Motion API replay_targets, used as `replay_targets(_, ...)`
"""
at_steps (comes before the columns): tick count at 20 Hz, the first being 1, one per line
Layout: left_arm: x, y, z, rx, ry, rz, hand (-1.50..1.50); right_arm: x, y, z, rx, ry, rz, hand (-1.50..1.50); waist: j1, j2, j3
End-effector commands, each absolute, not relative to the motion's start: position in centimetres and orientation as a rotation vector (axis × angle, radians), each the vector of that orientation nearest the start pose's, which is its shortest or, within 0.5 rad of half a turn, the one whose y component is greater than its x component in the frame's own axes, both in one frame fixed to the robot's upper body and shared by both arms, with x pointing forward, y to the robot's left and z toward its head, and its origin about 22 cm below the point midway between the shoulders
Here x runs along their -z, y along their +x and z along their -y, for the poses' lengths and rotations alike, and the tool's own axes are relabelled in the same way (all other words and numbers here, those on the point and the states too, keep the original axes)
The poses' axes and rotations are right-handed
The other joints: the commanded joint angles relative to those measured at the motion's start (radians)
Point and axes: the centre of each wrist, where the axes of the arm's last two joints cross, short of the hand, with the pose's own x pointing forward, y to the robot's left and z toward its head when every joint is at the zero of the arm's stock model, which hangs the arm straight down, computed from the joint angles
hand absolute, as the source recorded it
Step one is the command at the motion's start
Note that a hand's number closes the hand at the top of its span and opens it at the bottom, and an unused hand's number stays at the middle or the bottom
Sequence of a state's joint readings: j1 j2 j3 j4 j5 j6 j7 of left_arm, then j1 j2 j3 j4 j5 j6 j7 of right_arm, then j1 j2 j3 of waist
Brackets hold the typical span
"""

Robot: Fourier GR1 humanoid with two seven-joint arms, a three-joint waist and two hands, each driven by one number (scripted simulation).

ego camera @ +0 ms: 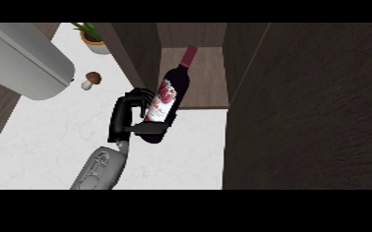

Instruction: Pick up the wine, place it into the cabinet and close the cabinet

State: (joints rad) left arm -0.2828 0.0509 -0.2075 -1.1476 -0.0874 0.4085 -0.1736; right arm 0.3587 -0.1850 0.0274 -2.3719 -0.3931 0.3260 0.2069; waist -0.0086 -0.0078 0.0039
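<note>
The wine bottle (pixel 169 91) is dark with a red-and-white label and a red-capped neck. It is tilted, its neck pointing into the open cabinet over the wooden shelf (pixel 207 78), while its base hangs above the white counter (pixel 58 132). My left hand (pixel 122 115) is shut on the bottle's lower body from the left side, fingers curled over the label. The cabinet door (pixel 298 108) stands open at the right and fills that side of the view. My right hand does not show.
A large grey rounded appliance (pixel 29 64) sits at the left. A brown mushroom (pixel 91 80) lies beside it. A potted plant (pixel 93 38) stands at the back, next to the cabinet's left wall (pixel 141 54).
</note>
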Motion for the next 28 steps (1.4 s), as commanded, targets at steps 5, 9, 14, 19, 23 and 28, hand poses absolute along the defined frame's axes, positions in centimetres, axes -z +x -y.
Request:
replay_targets(5, 0.1, 32.6, -10.8, 0.203, 0.205, 1.643, 1.50, -15.2, 11.5, 25.6, -0.261, 0.442, 1.877, -1.50, -0.044, 0.011, -0.005)
replay_targets(9, 0.2, 32.9, -10.4, 0.217, 0.266, 1.611, 1.50, -14.8, 11.8, 25.9, -0.278, 0.446, 1.859, -1.50, -0.050, 0.012, -0.004)
replay_targets(14, 0.9, 33.6, -10.8, 0.244, 0.374, 1.577, 1.50, -14.5, 12.3, 25.2, -0.281, 0.482, 1.879, -1.50, -0.080, 0.021, -0.005)
replay_targets(19, 2.1, 32.9, -10.9, 0.235, 0.447, 1.532, 1.50, -14.3, 12.1, 25.6, -0.312, 0.486, 1.859, -1.50, -0.093, 0.022, -0.005)
replay_targets(23, 2.8, 32.5, -11.0, 0.214, 0.479, 1.491, 1.50, -14.2, 12.2, 25.8, -0.322, 0.501, 1.866, -1.50, -0.102, 0.024, -0.004)
replay_targets(28, 3.0, 32.9, -12.5, 0.162, 0.539, 1.480, 1.50, -14.1, 12.5, 26.2, -0.302, 0.508, 1.878, -1.50, -0.101, 0.030, -0.006)
